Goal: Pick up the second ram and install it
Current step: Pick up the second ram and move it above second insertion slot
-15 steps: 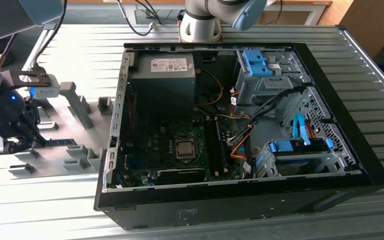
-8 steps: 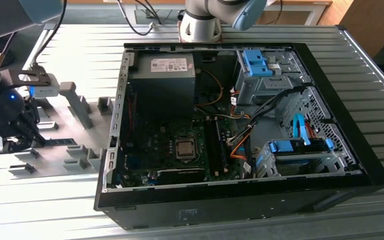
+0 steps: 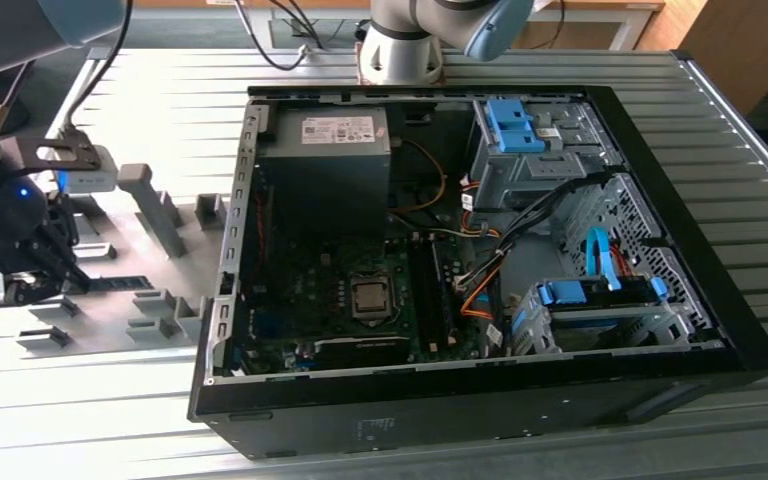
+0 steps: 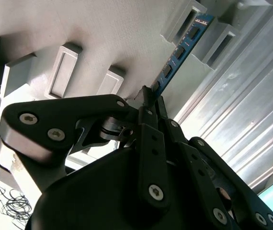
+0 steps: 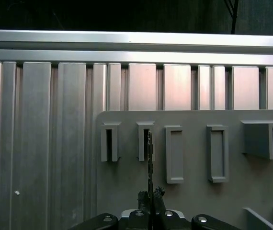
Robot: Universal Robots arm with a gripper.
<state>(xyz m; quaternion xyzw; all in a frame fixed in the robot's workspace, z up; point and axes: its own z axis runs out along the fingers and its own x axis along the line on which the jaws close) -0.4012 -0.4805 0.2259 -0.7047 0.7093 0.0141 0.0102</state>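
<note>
End effector [image 4: 153,97] | clenched on second ram [image 4: 181,52] | arm [image 3: 4,215] pointed down over grey fixture plate [image 5: 194,201]

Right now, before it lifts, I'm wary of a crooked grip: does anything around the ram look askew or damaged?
Nothing stands out. In the first wrist view the second ram stands edge-on, straight in line with its grey fixture slot, the claw closed on its near end. No bend shows.
</note>
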